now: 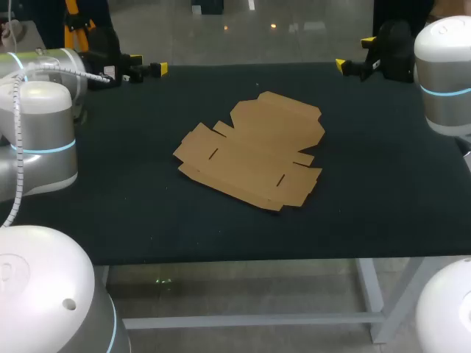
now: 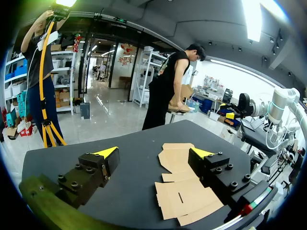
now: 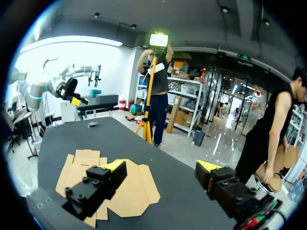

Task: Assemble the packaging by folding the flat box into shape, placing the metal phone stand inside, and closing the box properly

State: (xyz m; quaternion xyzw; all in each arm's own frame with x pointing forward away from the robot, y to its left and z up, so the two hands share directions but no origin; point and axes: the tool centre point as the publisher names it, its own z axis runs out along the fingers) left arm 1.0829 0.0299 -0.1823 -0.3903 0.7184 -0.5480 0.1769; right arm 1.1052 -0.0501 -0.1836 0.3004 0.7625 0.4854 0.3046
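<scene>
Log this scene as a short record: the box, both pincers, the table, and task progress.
box: flat cardboard box blank, unfolded, lying mid-table
table: black top
left pincer: open, holding nothing, near the table's far left edge, apart from the box
right pincer: open, holding nothing, near the far right edge, apart from the box
progress: no flap folded yet

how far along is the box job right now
Nothing looks done: the cardboard box lies flat and unfolded on the table. Nothing is in hand: the left gripper and right gripper are open and empty, apart from it. Folding, loading the stand and closing are all left; I can't spot a stand.
</scene>
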